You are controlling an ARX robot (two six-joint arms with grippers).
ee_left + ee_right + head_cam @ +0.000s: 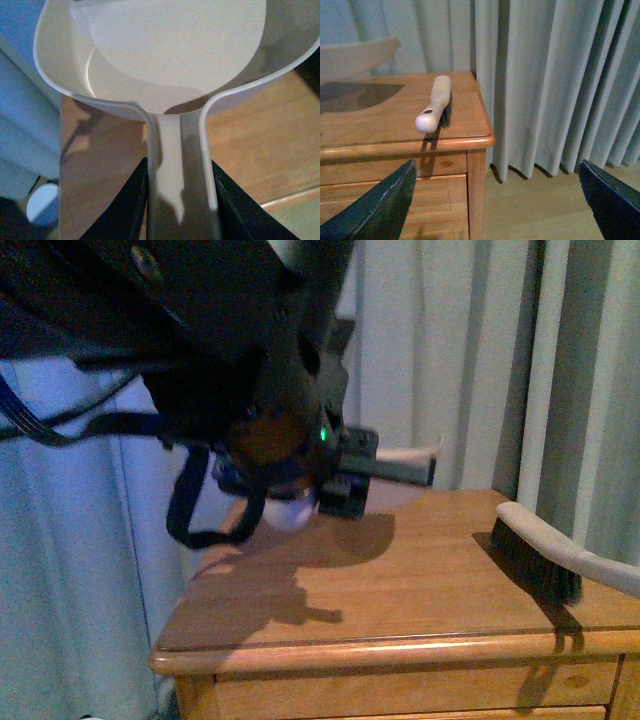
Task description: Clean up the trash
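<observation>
The pale beige dustpan (165, 50) is held by its handle, with my left gripper (179, 170) shut on it and a black finger on each side. In the front view the left gripper (350, 480) hangs over the back left of the wooden table (400, 580), and only the dustpan's edge (412, 452) peeks out behind it. The pan's bowl looks bare. A whitish rounded shape (290, 512) sits under the arm; I cannot tell whether it is the trash. My right gripper (495, 200) is open, off the table's right front corner, above the floor.
A beige hand brush (545, 555) with dark bristles lies on the table's right side, also seen as the brush (435, 102) near the corner. Grey curtains (545, 75) hang behind and to the right. A white round object (42, 210) stands on the floor by the table.
</observation>
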